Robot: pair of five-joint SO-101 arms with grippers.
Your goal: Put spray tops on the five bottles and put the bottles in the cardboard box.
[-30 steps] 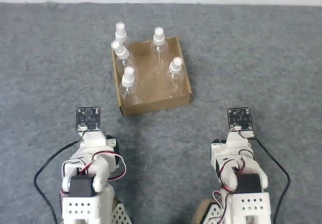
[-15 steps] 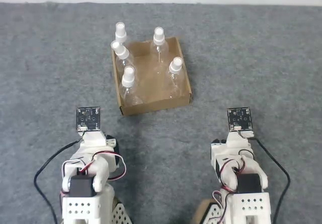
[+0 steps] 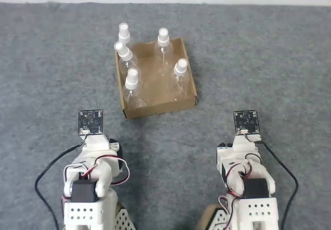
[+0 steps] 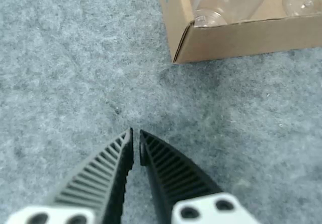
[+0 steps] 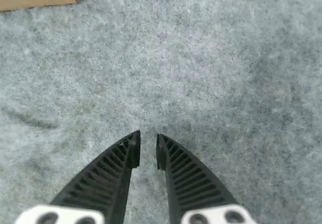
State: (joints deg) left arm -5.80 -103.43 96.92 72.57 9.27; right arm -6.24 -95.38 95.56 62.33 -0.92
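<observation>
Grey fuzzy carpet (image 3: 258, 59) | square cardboard box (image 3: 160, 107) | clear white-capped bottles (image 3: 132, 88)

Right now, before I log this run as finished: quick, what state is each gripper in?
Left black ribbed gripper: closed, holding nothing.
Right black ribbed gripper: closed but for a thin gap, holding nothing.

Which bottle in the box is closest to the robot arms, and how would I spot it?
Find the brown cardboard box on the grey carpet. Look in its near left corner. The bottle there stands closer to the near wall than the other four.
</observation>
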